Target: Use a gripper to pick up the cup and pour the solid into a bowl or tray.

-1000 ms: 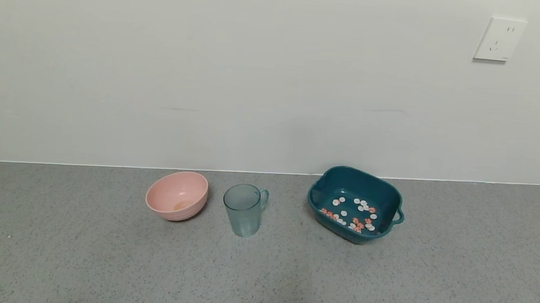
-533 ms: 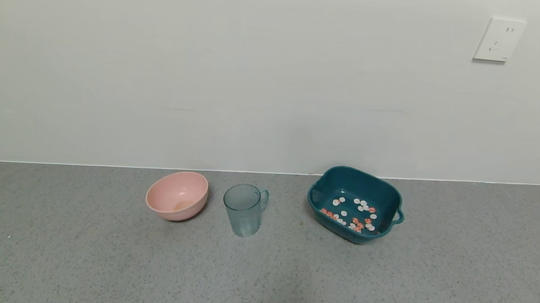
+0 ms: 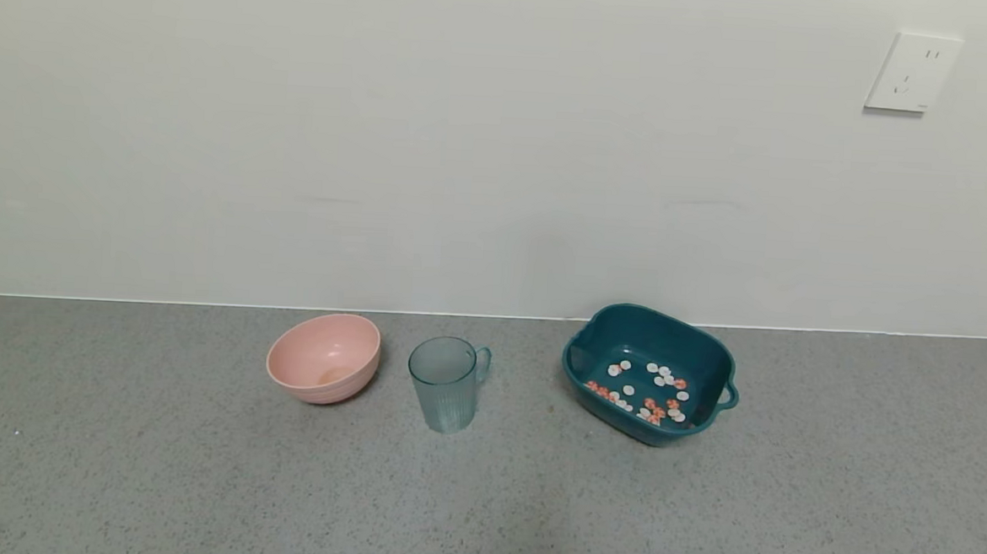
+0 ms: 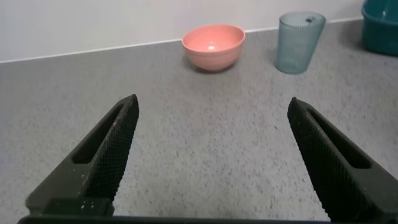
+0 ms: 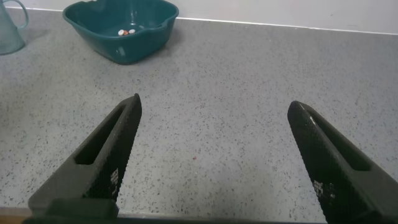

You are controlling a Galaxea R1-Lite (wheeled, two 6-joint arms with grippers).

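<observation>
Cup [image 3: 446, 383] is standing upright at centre frame on the table [image 3: 195, 481], pieces [image 3: 644, 390] already lying in the teal basin [image 3: 713, 364]; left hand [image 4: 211, 162] and right hand [image 5: 214, 162] are both gaping wide, well apart from it, neither clearly nearer.

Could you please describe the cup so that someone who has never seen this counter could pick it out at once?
On the grey speckled counter, three vessels stand in a row near the pale wall. The cup is the middle one, upright between the round pink bowl and the dark teal basin. It alone is tall, narrow and see-through, pale blue-green with vertical ribs and a small side handle.
</observation>
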